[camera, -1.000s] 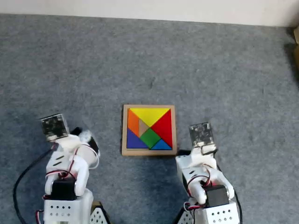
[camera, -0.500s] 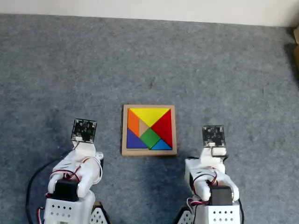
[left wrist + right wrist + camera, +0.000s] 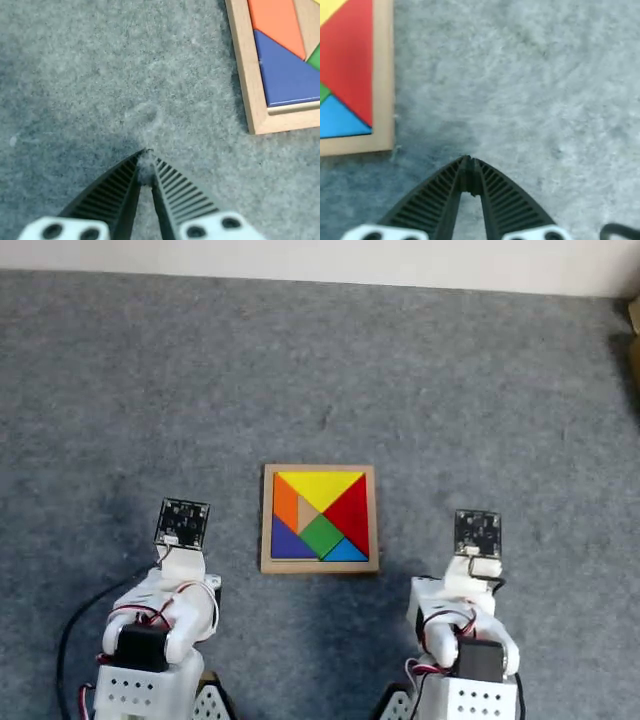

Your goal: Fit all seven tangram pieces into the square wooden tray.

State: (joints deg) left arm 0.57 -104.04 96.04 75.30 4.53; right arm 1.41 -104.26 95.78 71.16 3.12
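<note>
The square wooden tray (image 3: 269,520) lies on the grey carpet at the middle of the high view. Inside it sit the tangram pieces: a yellow triangle (image 3: 320,488), a red triangle (image 3: 352,512), an orange piece (image 3: 285,505), a green square (image 3: 321,534), a dark blue triangle (image 3: 287,542), a light blue triangle (image 3: 346,551) and a tan triangle (image 3: 307,515). My left gripper (image 3: 147,156) is shut and holds nothing, over bare carpet beside the tray's corner (image 3: 254,112). My right gripper (image 3: 468,161) is shut and holds nothing, near the tray's other near corner (image 3: 382,135).
Both arms are folded back at the near edge, the left arm (image 3: 165,605) and the right arm (image 3: 462,615). Grey carpet (image 3: 320,370) spreads around the tray. A pale wall strip runs along the far edge.
Both arms have moved sideways, the left one toward the tray, and straightened. The right arm shifted further right. The tray and its pieces have not moved.
</note>
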